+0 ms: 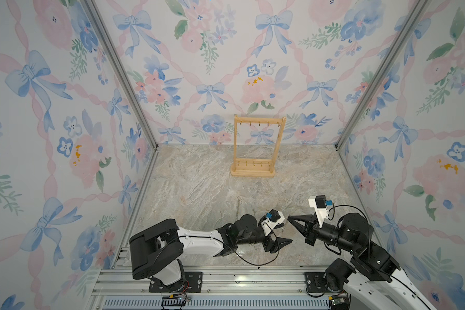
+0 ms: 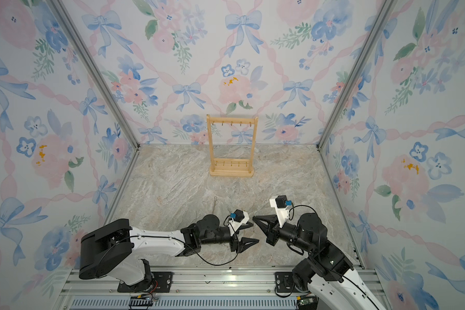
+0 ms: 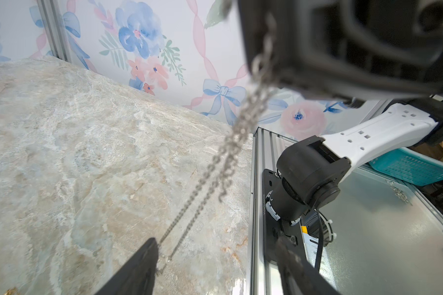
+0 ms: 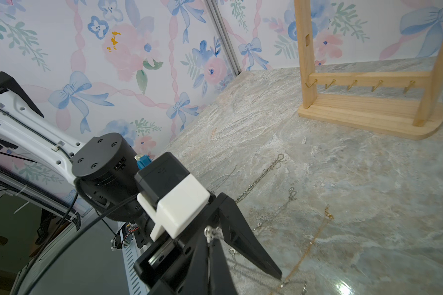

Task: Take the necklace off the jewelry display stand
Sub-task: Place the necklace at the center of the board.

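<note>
The jewelry display stand (image 1: 258, 119) (image 2: 231, 120) stands at the back of the marble table, and the hooks on its top bar and low rail (image 4: 368, 76) are bare. My right gripper (image 1: 290, 218) (image 2: 255, 218) (image 4: 210, 236) is shut on the clasp end of a silver necklace (image 3: 241, 127) (image 4: 209, 231). The chain hangs from it in the air. Facing it, my left gripper (image 1: 286, 233) (image 2: 253, 234) (image 3: 215, 241) is open, its fingers (image 3: 143, 265) astride the chain's lower end, which runs along one finger.
Other loose chains lie on the table (image 1: 199, 188): silver ones (image 4: 266, 171) (image 1: 238, 206) and a gold one (image 4: 310, 245). An aluminium rail (image 1: 226, 279) edges the front. Floral walls close in three sides. A teal basket (image 3: 414, 166) sits beyond the rail.
</note>
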Controlling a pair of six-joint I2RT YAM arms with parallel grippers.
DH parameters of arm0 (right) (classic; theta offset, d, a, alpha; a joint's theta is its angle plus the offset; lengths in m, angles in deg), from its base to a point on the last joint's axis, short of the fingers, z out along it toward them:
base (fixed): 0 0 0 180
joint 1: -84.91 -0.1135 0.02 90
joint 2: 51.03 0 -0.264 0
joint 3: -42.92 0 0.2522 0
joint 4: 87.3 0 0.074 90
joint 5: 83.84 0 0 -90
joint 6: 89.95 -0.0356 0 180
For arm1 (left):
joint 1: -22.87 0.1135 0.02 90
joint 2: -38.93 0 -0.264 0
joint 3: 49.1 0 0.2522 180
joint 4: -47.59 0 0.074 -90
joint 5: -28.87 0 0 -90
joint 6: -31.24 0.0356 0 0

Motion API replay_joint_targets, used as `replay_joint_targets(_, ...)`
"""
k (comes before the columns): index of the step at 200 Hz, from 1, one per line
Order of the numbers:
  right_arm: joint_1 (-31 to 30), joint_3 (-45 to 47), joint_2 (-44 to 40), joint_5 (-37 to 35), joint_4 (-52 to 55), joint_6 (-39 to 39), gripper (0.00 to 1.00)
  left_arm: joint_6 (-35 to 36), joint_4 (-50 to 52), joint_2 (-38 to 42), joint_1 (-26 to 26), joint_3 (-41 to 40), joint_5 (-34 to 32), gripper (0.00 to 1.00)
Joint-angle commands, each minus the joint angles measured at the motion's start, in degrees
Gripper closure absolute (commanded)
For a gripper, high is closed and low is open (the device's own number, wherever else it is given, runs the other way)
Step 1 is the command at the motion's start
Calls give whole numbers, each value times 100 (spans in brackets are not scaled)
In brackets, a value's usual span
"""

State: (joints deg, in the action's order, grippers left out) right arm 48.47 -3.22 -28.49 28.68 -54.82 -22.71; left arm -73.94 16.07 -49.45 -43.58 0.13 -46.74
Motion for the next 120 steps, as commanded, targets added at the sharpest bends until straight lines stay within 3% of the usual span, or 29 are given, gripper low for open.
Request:
replay_joint_targets(1, -60, 67, -103, 27, 87, -32, 100, 37, -69, -158, -29, 127, -47, 31)
replay_joint_targets(65, -65, 118, -366, -37, 257, -136, 100, 138, -71, -336, -30, 156, -357, 44)
replay_joint_targets(92, -64, 101, -532, -150, 406, -177, 100, 121, -69, -527, -39, 326, 27, 53)
replay_joint_targets(120, -64, 83, -691, -286, 594, -206, 100, 112, -73, -755, -49, 577, 184, 70)
